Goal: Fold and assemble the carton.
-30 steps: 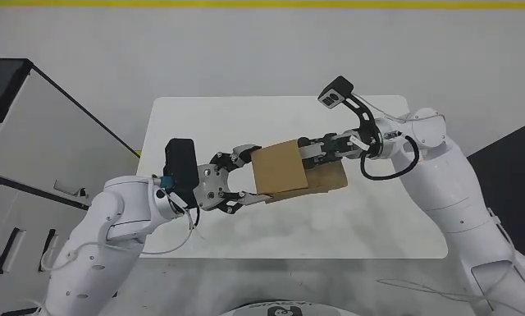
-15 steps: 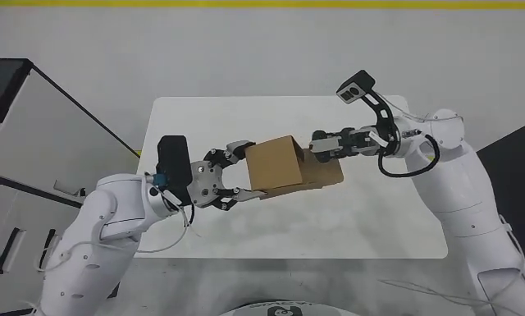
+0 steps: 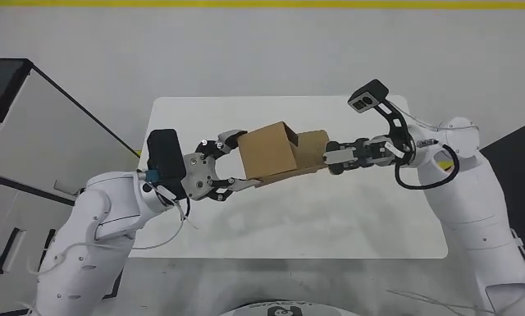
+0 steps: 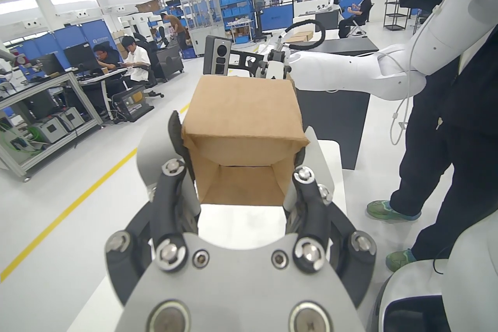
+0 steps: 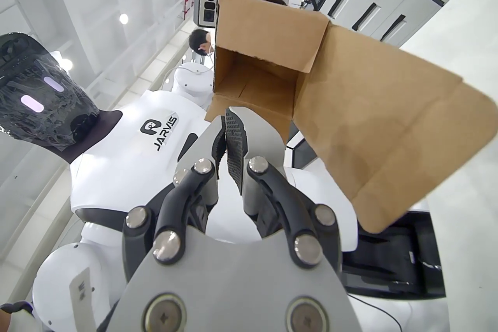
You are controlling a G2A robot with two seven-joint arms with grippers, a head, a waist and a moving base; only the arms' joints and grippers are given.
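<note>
Over the white table, your left gripper clamps the squared-up carton, flaps not yet closed; the right gripper seems shut empty.

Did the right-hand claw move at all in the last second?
Yes. The right gripper slid back toward the right edge of the table, and is now at the end of the carton.

You have one carton to count, a single brown cardboard piece. You have two tools, the left tool and the right tool. You have one white surface underneath.
</note>
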